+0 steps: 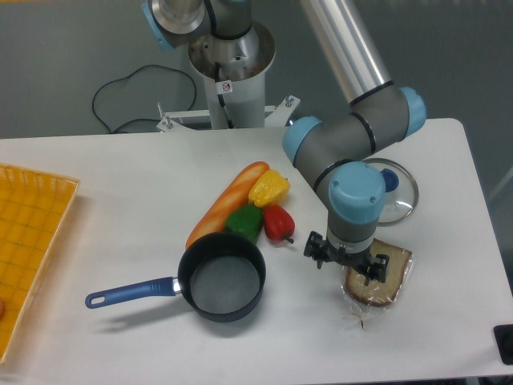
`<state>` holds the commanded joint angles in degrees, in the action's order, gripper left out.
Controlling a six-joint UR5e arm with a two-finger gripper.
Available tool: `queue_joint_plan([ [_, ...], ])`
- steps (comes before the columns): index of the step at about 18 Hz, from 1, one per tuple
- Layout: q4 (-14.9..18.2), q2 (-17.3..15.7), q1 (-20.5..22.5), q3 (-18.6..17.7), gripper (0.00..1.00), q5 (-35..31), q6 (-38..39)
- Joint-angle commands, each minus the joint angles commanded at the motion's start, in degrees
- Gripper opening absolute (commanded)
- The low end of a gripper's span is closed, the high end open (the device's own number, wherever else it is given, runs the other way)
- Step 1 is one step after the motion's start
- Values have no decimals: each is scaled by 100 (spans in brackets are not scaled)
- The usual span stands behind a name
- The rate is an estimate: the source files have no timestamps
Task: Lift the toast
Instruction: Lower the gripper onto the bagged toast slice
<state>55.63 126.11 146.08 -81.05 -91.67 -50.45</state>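
Fixed camera view. The toast (383,280), in clear wrap, lies flat near the desk's (120,184) front right corner. The gripper (346,261) points down over the slice's left edge; its fingers are wide open, and nothing is seen held. A glass lid (390,192) lies behind the arm. Mid-desk: a baguette (227,204), yellow (269,188), green (244,221) and red (278,222) peppers, and a blue-handled saucepan (222,277). An orange basket (28,241) sits at the left edge.
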Motion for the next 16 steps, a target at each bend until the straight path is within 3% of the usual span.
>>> queue_joint_plan([
  [4,0,378,9,501,100,44,-262],
  [8,0,537,88,721,100,325,-615],
  [12,0,616,289,783,100,614,-1264],
  [16,0,660,325,792,99,677,-1398],
])
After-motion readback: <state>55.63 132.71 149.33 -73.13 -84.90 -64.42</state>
